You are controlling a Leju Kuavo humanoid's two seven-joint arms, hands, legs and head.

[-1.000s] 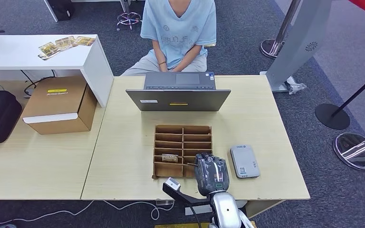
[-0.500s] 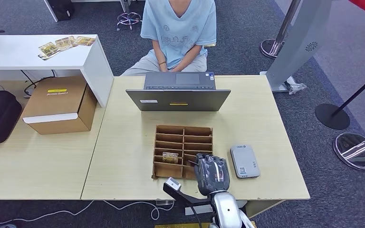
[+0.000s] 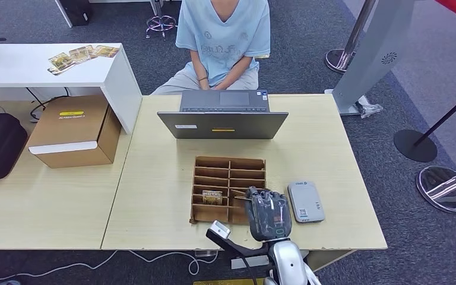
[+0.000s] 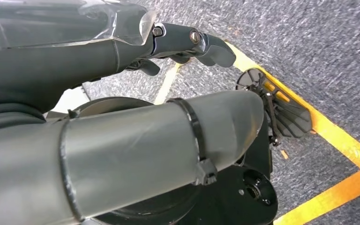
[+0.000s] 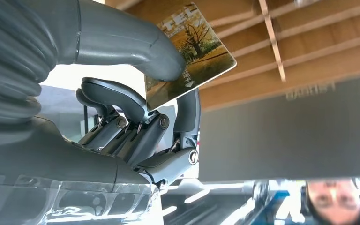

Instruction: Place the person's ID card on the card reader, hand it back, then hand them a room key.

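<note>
A: Grey thumb and dark fingers of the right hand (image 5: 136,117) pinch a card (image 5: 187,54); the thumb presses its printed face, a finger backs it from behind.

B: Any writing on it?

A: A picture of an autumn tree, with the letters "TEL" along one edge. The smaller print is too blurred to read.

B: Where is the hand on the desk?

A: Over the near right corner of the cardboard organizer (image 3: 228,189), just beside the grey card reader (image 3: 305,201), which lies flat on the wooden desk (image 3: 160,178). Another card (image 3: 213,196) stands in a left slot of the organizer.

B: And the left hand?

A: The left hand (image 4: 187,44) hangs over grey carpet with yellow floor lines, fingers loosely apart, holding nothing.

B: Further out?

A: An open laptop (image 3: 222,116), with a person in a light blue shirt (image 3: 222,35) seated behind it. To the left, a cardboard box (image 3: 74,130) with a yellow label, its text unreadable.
</note>
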